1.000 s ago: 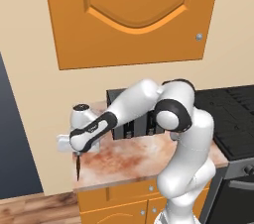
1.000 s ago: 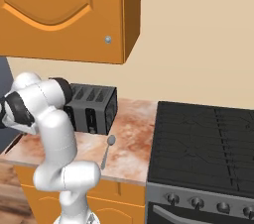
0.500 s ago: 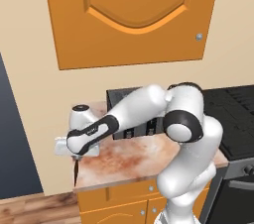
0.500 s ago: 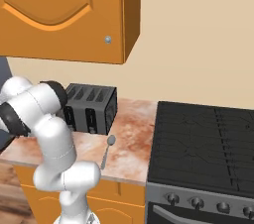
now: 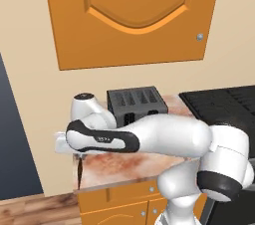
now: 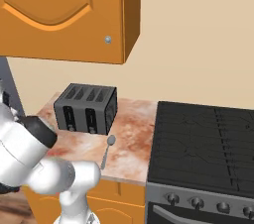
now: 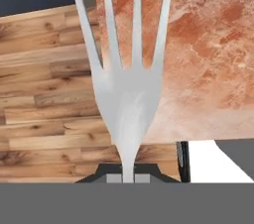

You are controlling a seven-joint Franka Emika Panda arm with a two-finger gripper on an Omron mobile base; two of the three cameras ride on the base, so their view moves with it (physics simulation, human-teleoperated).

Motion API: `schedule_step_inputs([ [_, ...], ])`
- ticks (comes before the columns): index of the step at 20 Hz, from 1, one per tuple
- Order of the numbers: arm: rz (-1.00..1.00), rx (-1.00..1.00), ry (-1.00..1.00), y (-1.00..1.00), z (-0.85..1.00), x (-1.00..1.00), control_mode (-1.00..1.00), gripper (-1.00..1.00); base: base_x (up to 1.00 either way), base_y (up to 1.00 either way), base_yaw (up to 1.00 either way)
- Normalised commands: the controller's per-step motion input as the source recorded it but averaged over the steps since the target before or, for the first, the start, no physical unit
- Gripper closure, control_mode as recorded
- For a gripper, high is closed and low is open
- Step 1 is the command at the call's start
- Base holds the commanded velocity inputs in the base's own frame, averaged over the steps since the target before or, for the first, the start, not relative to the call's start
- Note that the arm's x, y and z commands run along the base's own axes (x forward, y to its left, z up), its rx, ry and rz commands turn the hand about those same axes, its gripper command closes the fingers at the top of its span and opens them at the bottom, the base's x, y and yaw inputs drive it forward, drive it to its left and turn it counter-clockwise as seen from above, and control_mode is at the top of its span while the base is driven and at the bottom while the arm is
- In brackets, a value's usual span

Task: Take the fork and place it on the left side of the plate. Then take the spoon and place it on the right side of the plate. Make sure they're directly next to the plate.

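The fork's silver tined head [image 7: 126, 94] stands close in the hand view, its tines pointing away, with my gripper [image 7: 128, 177] shut on its neck. Below the fork lie the counter's left end and the wood floor. In the left base view my arm reaches left, and the hand [image 5: 63, 144] hangs over the counter's left edge. The all-silver spoon [image 6: 107, 149] lies on the counter in front of the toaster, near the front edge. The plate is out of view.
A dark toaster [image 5: 137, 102] [image 6: 87, 109] stands at the back of the marble counter [image 5: 124, 167]. A black stove [image 6: 203, 143] adjoins the counter on the right. An orange wall cabinet [image 5: 134, 15] hangs overhead. Wood floor [image 7: 44, 94] lies beyond the counter's left edge.
The arm's elbow has swung lower and forward, while the hand with the fork has stayed about where it was, at the counter's left edge. The spoon and toaster have not moved.
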Motion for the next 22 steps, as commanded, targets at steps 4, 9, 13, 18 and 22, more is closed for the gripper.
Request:
schedule_step_inputs([
  [4, 0.00, 0.00, -0.05, -0.77, 0.50, -0.66, -1.00, 1.00, 0.00, 0.00, 0.00],
  [9, 0.00, -0.03, -0.09, -0.98, 0.35, -0.37, -1.00, 1.00, 0.00, 0.00, 0.00],
  [13, 0.00, -0.05, -0.10, -0.97, 0.38, -0.05, -1.00, 1.00, 0.00, 0.00, 0.00],
  [18, 0.00, -0.08, -0.09, -0.58, 0.44, 0.00, -1.00, 1.00, 0.00, 0.00, 0.00],
  [22, 0.00, -0.04, -0.01, -0.33, 0.45, 0.08, -1.00, 1.00, 0.00, 0.00, 0.00],
])
